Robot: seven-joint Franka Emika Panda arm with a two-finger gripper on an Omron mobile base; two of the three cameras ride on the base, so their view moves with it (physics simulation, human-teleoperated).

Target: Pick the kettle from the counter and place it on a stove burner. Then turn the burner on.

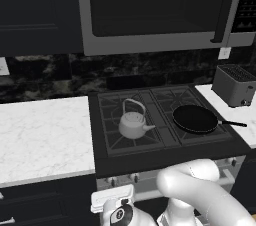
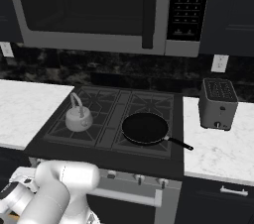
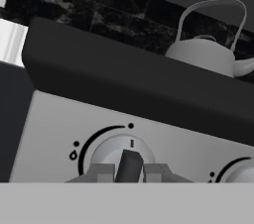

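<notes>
Small squat grey metal kettle (image 1: 133, 123) upright on the front-left square black cast-iron stove burner (image 1: 131, 137), round black frying pan (image 1: 195, 118) beside it, tool (image 3: 130, 172) clamped on the round silver stove knob (image 3: 121, 154), white marble tabletop (image 1: 40, 135) at left

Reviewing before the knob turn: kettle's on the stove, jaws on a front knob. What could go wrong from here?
1. The gripper pinches just the thin dark rib of the knob; it might slip while turning.
2. The kettle sits on the front left burner; the hand view doesn't confirm that this knob feeds that burner.
3. The frying pan sits on the neighbouring burner; a wrong knob would heat it.
</notes>
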